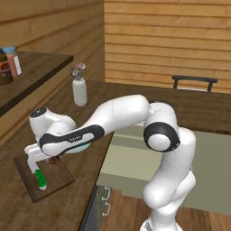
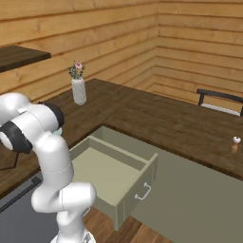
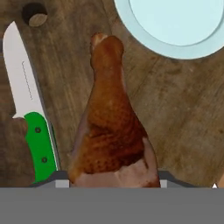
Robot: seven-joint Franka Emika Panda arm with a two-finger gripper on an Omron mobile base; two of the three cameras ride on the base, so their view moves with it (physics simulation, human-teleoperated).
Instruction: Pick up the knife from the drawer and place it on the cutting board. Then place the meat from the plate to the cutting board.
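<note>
My gripper (image 1: 52,159) is shut on the meat (image 3: 111,127), a reddish-brown lumpy chunk (image 1: 55,159) that hangs low over the cutting board (image 1: 54,180). In the hand view the meat sits between the fingertips and points toward the plate (image 3: 175,22). The pale blue plate (image 1: 77,149) lies just beyond the board, mostly hidden by my forearm. The knife (image 3: 30,113) lies flat on the dark wooden board (image 3: 65,57), beside the meat, blade toward the board's hole. Its green handle (image 1: 40,179) shows near the board's front. The drawer (image 2: 137,190) stands pulled out, pale grey-green inside (image 1: 128,162).
A white vase with flowers (image 1: 79,90) (image 2: 78,90) stands on the counter behind the plate. Jars (image 1: 11,63) sit on a raised shelf at the left. A dark chair (image 2: 220,99) and a small shaker (image 2: 235,144) are at the far right. The dishwasher front (image 1: 97,203) is below the board.
</note>
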